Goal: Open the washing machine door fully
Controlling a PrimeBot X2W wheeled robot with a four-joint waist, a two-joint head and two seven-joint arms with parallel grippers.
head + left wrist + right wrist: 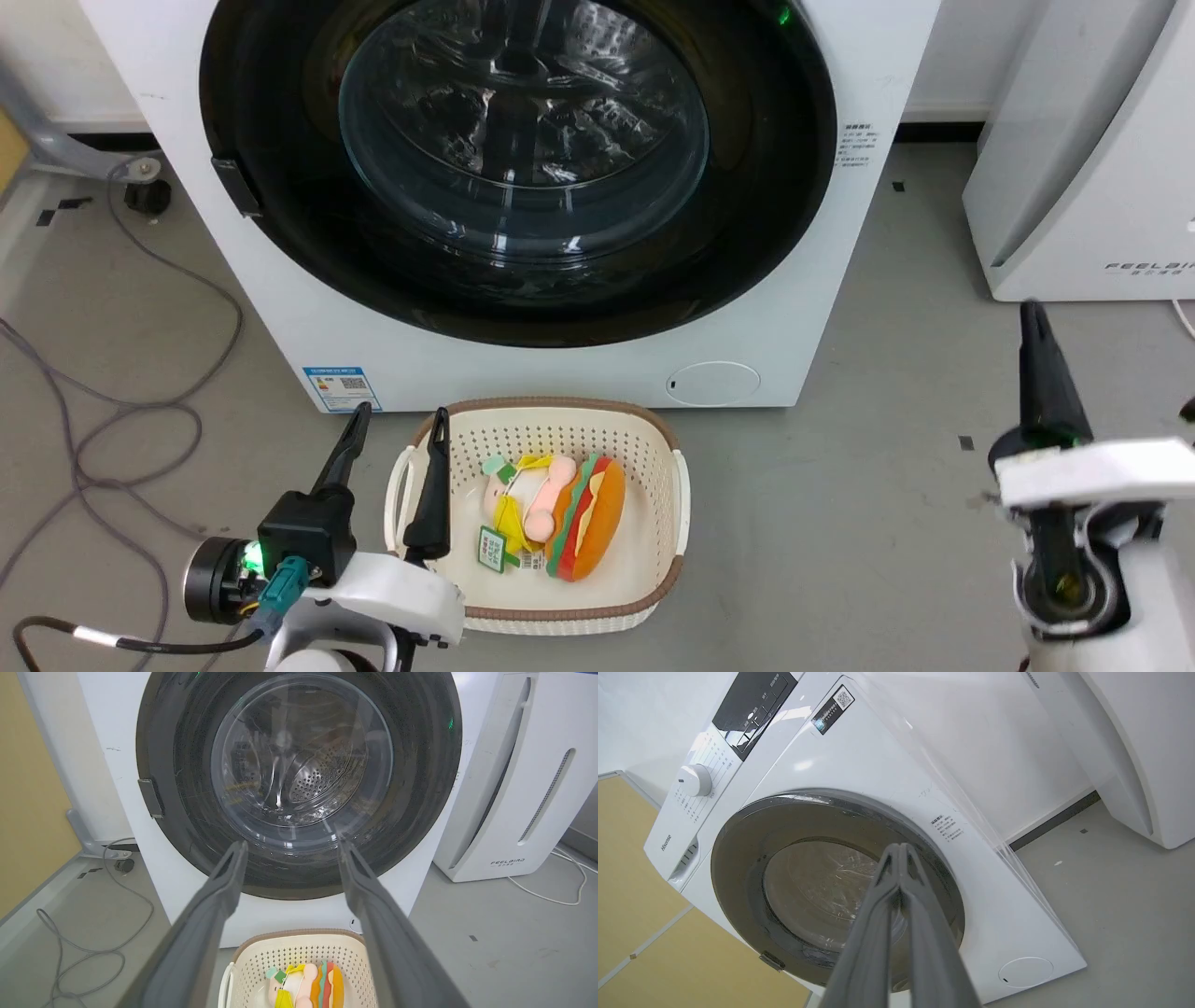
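Black, glossy washing machine door sat shut against the machine's front, so the left gripper hung spread below it, seemingly readied for its handle, the right gripper clenched empty.

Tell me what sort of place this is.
Probably a laundry corner set up in a lab or test room: a front-loading washing machine, a laundry basket before it on grey floor, and loose cables trailing beside.

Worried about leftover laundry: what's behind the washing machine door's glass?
Behind the washing machine door, a perforated steel drum, no laundry seen. Glare and the door's black ring hide the rest.
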